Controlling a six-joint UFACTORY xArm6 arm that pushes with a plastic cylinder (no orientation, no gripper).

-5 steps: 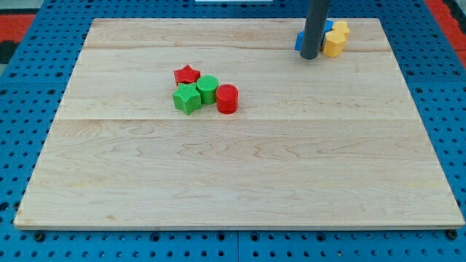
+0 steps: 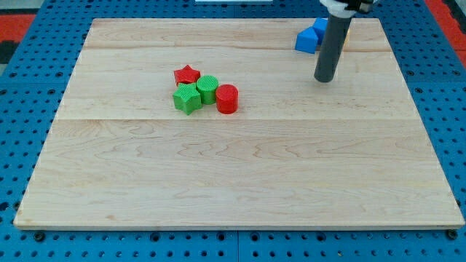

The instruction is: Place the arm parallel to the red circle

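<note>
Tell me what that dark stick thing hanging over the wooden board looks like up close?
It is a plain, straight, round rod in dark grey, smooth and without markings, ending in a flat blunt end, my tip. Near the view's top it meets a white part with a dark piece above, mostly cut off by the frame. No cables, fingers or claws show.

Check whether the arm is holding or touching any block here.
Nothing is held. My tip stands on bare board, right of the red circle, touching no block.
</note>
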